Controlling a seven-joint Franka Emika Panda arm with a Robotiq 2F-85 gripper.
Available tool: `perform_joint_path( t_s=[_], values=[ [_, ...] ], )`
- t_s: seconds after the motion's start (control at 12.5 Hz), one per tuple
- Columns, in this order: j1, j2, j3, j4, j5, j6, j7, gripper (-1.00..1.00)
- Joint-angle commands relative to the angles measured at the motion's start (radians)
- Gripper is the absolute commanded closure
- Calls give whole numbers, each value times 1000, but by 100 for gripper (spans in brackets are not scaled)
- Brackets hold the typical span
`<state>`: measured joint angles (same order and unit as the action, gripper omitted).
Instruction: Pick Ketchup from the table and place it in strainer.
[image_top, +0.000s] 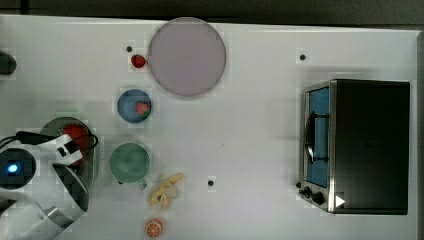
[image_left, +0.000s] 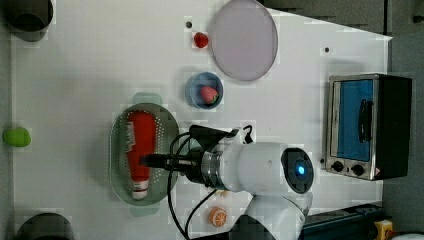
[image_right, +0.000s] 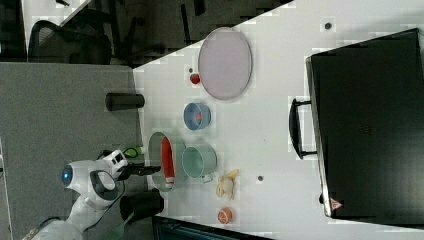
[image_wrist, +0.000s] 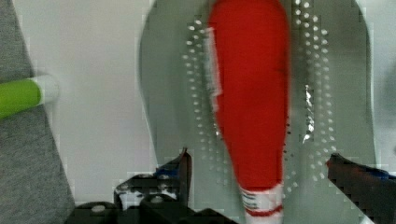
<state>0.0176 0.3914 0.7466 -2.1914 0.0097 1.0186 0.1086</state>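
**Now the ketchup lies in the strainer, my claw spread above it**

My claw (image_wrist: 259, 170) hangs over the strainer (image_wrist: 163, 93) with its fingers (image_wrist: 182, 168) spread wide apart, one on each side of the ketchup (image_wrist: 252, 93) and touching neither it nor the basket's wall. I hold nothing. The red bottle lies flat on the dotted bottom, lengthwise along the oval, its white cap towards my wrist.

In the left view the ketchup (image_left: 140, 150) fills most of the strainer (image_left: 117, 150), and my gripper (image_left: 150, 161) reaches in from the left view's right, its black cables looping over the basket's rim. In the top view my arm covers much of the strainer (image_top: 52, 125), so only a patch of the red bottle (image_top: 75, 134) shows beside my claw (image_top: 75, 150).

Around the basket, in the top view: a round green cup (image_top: 129, 162) stands just to its right, a small blue bowl (image_top: 134, 105) with a strawberry inside sits farther up, and a loose strawberry (image_top: 138, 61) lies beside a large grey plate (image_top: 187, 56). A peeled banana (image_top: 166, 191) and an orange slice (image_top: 154, 227) lie below the cup. Well apart, at the top view's right, stands a toaster oven (image_top: 357, 145). On the white table (image_top: 250, 125) nothing lies between my claw and the bottle.
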Motion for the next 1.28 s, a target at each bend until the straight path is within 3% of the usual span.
perform_joint_path(
  t_s=[0.08,0.48,0.8,1.28],
  values=[
    [-23,-91,-2,10,-15,-21,58,-100],
    [-145,-292,-39,11,-14,-333,55,-100],
    [-237,-488,-185,13,-14,-455,51,-100],
    [-259,-659,-478,82,-3,-680,50,-100]
  ],
)
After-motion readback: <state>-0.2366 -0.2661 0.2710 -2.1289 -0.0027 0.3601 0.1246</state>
